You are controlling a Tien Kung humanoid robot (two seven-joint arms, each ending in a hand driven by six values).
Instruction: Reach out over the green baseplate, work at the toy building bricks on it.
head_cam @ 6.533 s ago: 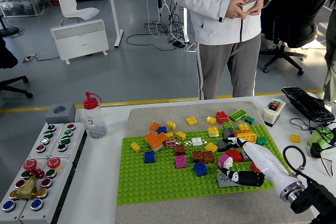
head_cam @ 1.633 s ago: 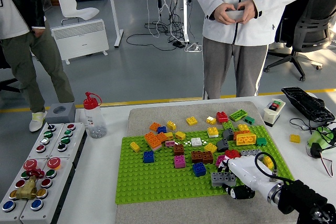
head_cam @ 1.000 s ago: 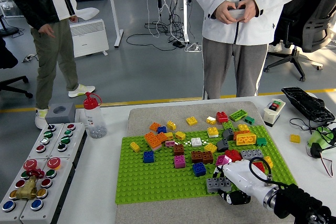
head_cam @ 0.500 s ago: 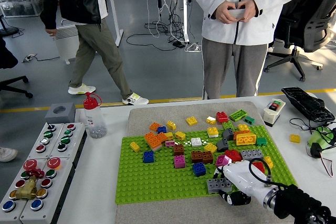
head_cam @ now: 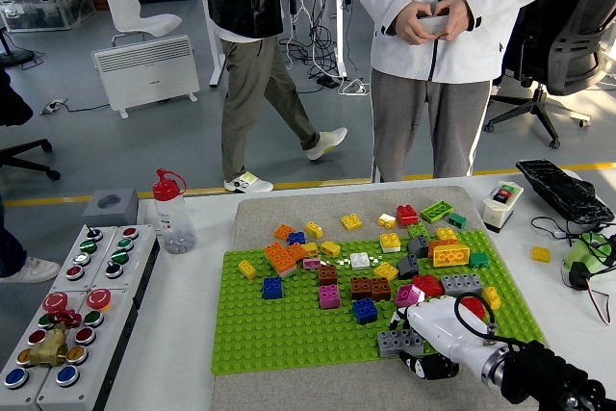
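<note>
Right hand [head_cam: 430, 336] over the green baseplate [head_cam: 289, 329]: white glossy shell on the back, black fingers [head_cam: 423, 367] beneath. A thin black cable loops above the wrist. Silver ring collar joins the hand to a black, matte forearm.

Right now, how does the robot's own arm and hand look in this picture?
Only the right arm shows. It is black toward the lower right corner, with a silver ring at the wrist. The robot hand has a glossy white shell on its back and black fingers beneath. A thin black cable loops above the wrist. No markings can be seen.
</note>
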